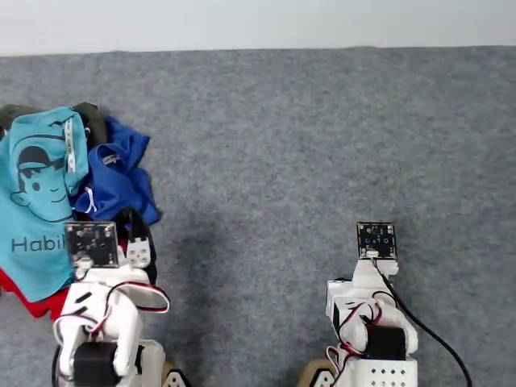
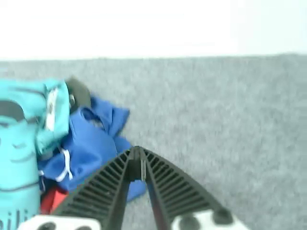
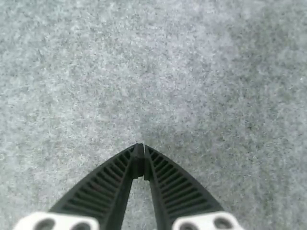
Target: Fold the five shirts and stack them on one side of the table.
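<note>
L gripper (image 2: pixel 137 160): tips pressed together, seen just beside shirt pile (image 1: pixel 48 177) | R gripper (image 3: pixel 139 158): tips pressed together, seen well apart from pile, over grey table (image 1: pixel 322 137)

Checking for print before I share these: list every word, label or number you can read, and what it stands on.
Teal shirt: large lettering under a cartoon face, its end hidden behind the left arm; the word cannot be read whole.
Neck label on that shirt: too small to read.
White tag on the blue shirt: too small to read.
</note>
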